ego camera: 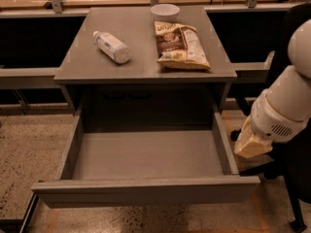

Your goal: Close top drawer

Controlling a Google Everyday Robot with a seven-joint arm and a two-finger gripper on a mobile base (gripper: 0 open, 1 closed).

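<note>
My gripper (252,144) hangs at the right of the scene, outside the top drawer (146,192) and just beside its right side wall, a little farther back than the front panel. It shows as a pale tan block at the end of my white arm (286,101), which slants down from the upper right. From this angle I cannot tell whether the gripper is wide or narrow, and I cannot tell whether it touches the drawer wall. It holds nothing that I can make out.

The top drawer stands pulled far out toward the near side. Its wide, plain gray front panel runs across the near part of the view, with no handle, reaching slightly past the side walls on both ends. Behind it the deep gray box lies open, with its floor and both side walls in full sight. The back of the box sits in shadow beneath the cabinet top (141,64).

On that flat gray top, a white plastic bottle (112,46) lies on its side toward the left, angled with its cap pointing to the far left. A snack bag (182,45) lies flat to the right of it, well apart from the bottle. A small white bowl (164,11) stands upright at the far edge, just beyond the bag's far end.

The speckled floor (29,149) spreads out to the left of the drawer and beneath it.
</note>
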